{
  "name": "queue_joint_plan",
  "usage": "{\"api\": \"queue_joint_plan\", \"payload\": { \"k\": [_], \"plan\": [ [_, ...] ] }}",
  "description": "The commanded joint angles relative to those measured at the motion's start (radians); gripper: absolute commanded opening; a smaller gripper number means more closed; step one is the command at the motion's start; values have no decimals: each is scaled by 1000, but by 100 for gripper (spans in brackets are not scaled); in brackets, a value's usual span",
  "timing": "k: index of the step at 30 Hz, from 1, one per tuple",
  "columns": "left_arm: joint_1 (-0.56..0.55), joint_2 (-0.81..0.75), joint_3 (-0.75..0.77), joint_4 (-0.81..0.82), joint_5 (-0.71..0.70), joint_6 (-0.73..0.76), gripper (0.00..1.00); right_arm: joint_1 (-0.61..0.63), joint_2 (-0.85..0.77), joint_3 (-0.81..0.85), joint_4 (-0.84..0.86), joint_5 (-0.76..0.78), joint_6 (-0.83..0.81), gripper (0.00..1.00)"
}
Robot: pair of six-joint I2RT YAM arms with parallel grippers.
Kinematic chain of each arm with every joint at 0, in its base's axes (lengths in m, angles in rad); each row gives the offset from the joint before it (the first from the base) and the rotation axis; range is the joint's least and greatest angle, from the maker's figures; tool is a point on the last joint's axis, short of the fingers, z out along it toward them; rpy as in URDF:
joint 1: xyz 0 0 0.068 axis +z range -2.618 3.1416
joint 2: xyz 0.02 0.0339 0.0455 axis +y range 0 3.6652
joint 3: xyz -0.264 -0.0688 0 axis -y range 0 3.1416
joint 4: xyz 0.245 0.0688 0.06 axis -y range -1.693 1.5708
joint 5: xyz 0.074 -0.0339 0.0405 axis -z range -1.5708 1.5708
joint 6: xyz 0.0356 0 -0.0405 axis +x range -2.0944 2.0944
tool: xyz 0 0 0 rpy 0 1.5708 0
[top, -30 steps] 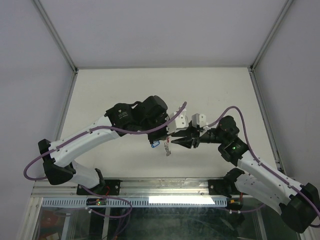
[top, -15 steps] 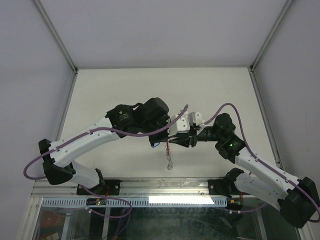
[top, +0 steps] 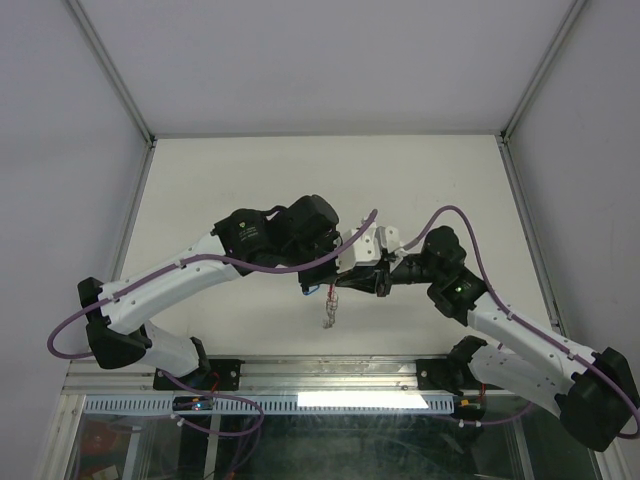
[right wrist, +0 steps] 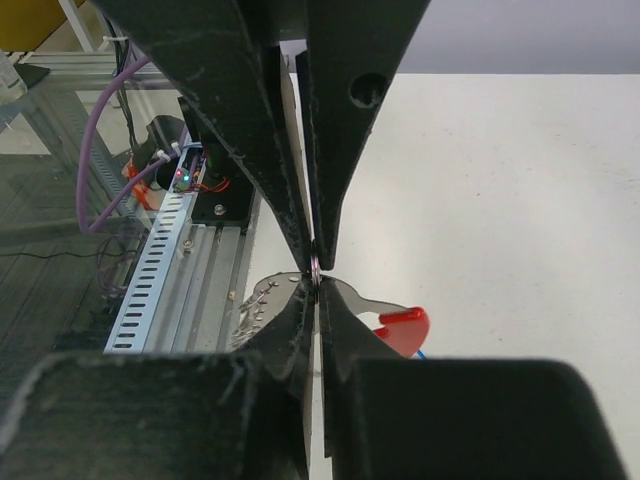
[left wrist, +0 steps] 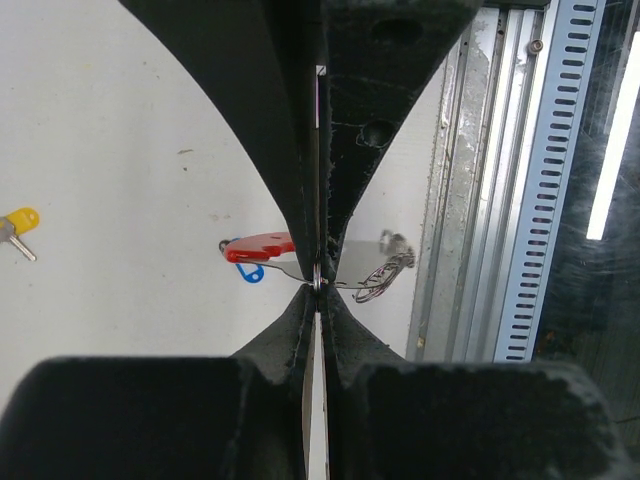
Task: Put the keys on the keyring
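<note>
My two grippers meet tip to tip above the table near its front edge. The left gripper (top: pixel 335 281) (left wrist: pixel 317 292) and the right gripper (top: pixel 347 281) (right wrist: pixel 316 284) are both shut on the keyring's silvery ring (left wrist: pixel 317 277) (right wrist: pixel 315 266) from opposite sides. The red tab (left wrist: pixel 260 247) (right wrist: pixel 405 328) sticks out to one side and the chain (top: pixel 328 312) (left wrist: pixel 385 277) (right wrist: pixel 252 300) dangles on the other. The blue key (left wrist: pixel 250 272) (top: pixel 312 290) shows just behind the tab; I cannot tell whether it hangs on the ring. The yellow key (left wrist: pixel 18 225) lies on the table, apart.
The metal rail (left wrist: pixel 500 180) of the table's front edge runs close beside the grippers. White walls with metal posts (top: pixel 110 70) enclose the table (top: pixel 300 180) on three sides.
The right gripper has moved left and closed tip to tip with the left gripper on the ring. The chain has swung down and slightly left.
</note>
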Motion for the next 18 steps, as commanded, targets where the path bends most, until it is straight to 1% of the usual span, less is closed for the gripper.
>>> {"api": "queue_joint_plan", "payload": {
  "k": [1, 4, 5, 8, 13, 18],
  "plan": [
    [-12, 17, 33, 43, 22, 9, 0, 15, -10, 55, 46, -7, -27, 0],
    [-12, 5, 30, 58, 20, 2, 0, 15, -31, 46, 47, 13, -37, 0],
    [-12, 4, 26, 69, 21, -4, 3, 15, -39, 43, 50, 22, -38, 0],
    [-11, -70, 6, 123, 10, -27, 12, 15, -71, 21, 67, 51, -39, 0],
    [-11, -211, -75, 288, -20, -91, 32, 15, -130, -24, 156, 88, 18, 0],
    [-11, -371, -192, 464, -38, -167, 41, 15, -189, -64, 284, 116, 93, 0]
  ]
}}
